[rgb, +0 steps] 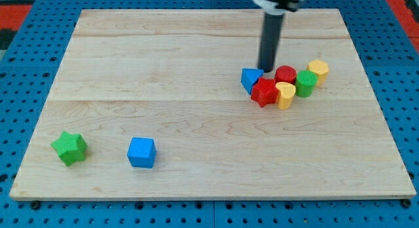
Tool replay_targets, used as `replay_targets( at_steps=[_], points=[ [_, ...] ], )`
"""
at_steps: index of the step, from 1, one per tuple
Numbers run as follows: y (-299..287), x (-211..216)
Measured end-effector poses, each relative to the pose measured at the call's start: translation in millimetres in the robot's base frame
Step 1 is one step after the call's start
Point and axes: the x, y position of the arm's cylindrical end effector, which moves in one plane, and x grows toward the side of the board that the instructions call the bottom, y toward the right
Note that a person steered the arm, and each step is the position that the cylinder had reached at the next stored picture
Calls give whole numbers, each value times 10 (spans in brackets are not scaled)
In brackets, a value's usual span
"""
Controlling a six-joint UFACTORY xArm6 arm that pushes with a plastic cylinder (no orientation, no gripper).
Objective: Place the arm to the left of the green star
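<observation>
The green star (70, 148) lies near the board's bottom left corner. My tip (266, 70) is far from it, at the upper right, just above a cluster of blocks. It stands right behind the blue triangle (250, 78) and the red star (264, 92), between the triangle and the red cylinder (285, 75).
A blue cube (142, 152) lies to the right of the green star. The cluster also holds a yellow heart-like block (285, 95), a green cylinder (306, 83) and a yellow hexagonal block (318, 69). The wooden board (196, 57) rests on a blue pegboard.
</observation>
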Motion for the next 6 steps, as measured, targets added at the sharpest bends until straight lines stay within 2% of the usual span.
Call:
replay_targets(
  at_steps=[1,2,3,4,5,6],
  points=[
    [-1134,91],
    [-2509,97],
    [-3426,371],
    [-3776,1370],
    [-4197,1951],
    [-4225,1989]
  ],
)
